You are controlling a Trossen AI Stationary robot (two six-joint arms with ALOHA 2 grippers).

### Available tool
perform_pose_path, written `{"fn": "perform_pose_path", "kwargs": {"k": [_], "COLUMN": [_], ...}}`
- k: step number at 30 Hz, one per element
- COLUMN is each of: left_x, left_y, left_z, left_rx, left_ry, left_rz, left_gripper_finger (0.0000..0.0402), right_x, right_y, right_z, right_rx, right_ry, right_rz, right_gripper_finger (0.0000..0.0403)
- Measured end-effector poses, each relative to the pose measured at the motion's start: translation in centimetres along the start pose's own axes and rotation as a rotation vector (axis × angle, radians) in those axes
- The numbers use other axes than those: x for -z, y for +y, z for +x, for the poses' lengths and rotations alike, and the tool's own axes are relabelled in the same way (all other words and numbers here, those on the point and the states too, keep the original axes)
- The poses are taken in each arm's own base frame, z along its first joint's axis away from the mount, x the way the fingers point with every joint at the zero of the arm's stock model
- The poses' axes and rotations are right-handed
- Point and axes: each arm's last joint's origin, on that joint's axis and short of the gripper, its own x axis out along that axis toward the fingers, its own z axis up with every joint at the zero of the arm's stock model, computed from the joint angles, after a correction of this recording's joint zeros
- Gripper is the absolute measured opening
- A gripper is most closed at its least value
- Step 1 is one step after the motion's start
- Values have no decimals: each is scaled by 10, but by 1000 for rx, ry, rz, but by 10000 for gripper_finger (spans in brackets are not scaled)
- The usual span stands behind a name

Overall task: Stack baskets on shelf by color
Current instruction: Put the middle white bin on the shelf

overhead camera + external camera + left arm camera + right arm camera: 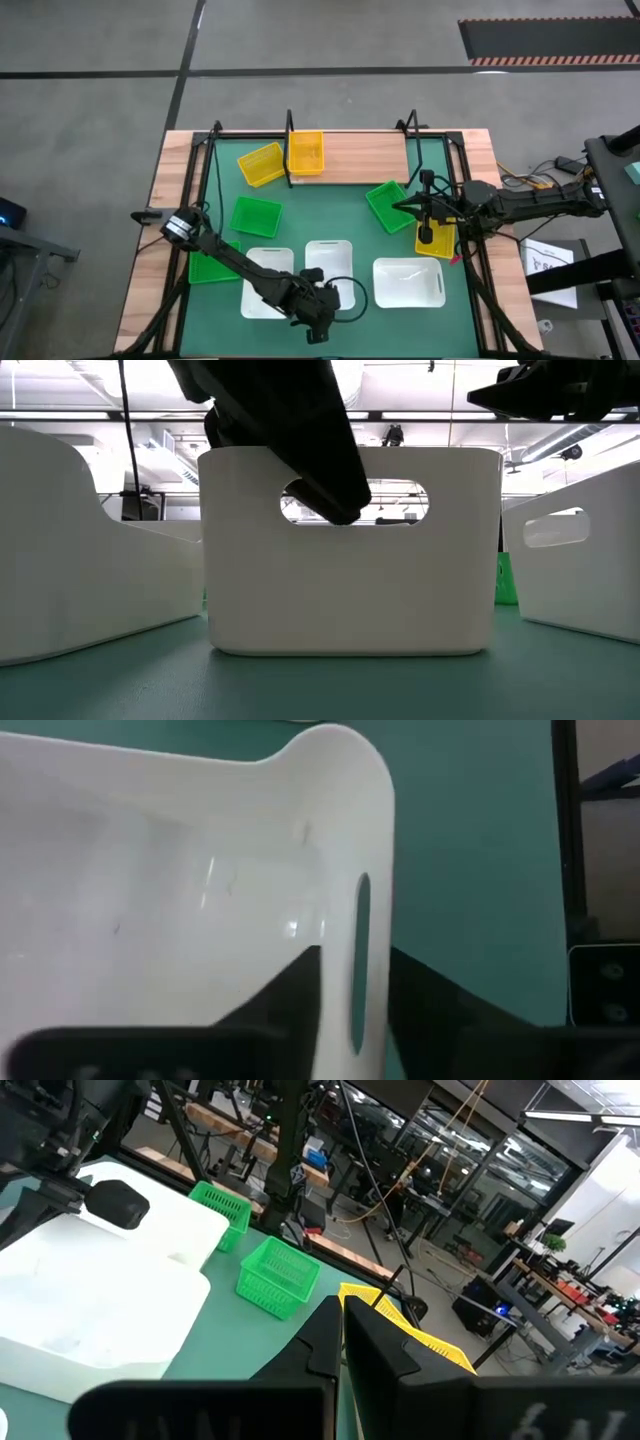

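My left gripper point(325, 302) is closing on the near wall of the middle white basket point(330, 262). In the left wrist view one finger point(290, 1015) is inside that basket point(200, 870) and the other outside, beside the handle slot. Two more white baskets point(265, 272) point(408, 282) flank it. One yellow basket point(305, 152) sits on the wooden shelf point(365, 158), and another point(260, 164) lies at its left end. My right gripper point(425, 236) is shut high above the mat near a third yellow basket point(440, 242); it holds nothing. Three green baskets point(255, 215) point(212, 265) point(388, 205) lie on the mat.
The green mat point(340, 215) lies within a black frame, with wooden table edges at both sides. Black posts point(290, 125) rise from the shelf. Cables and papers lie beyond the table's right edge point(545, 260). The shelf's right half is bare wood.
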Motion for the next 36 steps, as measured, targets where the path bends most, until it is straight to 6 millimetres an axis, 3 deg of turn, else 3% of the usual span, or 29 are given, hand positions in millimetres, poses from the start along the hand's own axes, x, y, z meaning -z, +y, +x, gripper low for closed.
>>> {"fn": "perform_pose_path", "kwargs": {"k": [4, 11, 17, 21, 29, 36], "left_x": [0, -15, -47, -61, -84, -100], "left_y": [0, -9, -23, -26, -19, 6], "left_z": [0, -11, -43, -68, -105, -108], "left_rx": [4, 46, 120, 78, -77, -212], "left_ry": [0, -42, -136, -138, -200, -183], "left_rz": [-5, -12, 53, 119, 314, 556], "left_gripper_finger": [9, 1, 0, 0, 0, 0], "right_x": [0, 0, 0, 0, -7, -12], "right_y": [0, 0, 0, 0, -5, -10], "right_z": [0, 0, 0, -1, -20, -46], "right_rx": [0, 0, 0, 0, 38, 76], "right_ry": [0, 1, 1, 1, -68, -145], "right_rz": [0, 3, 2, 1, 7, 20], "right_gripper_finger": [9, 9, 9, 9, 9, 9]}}
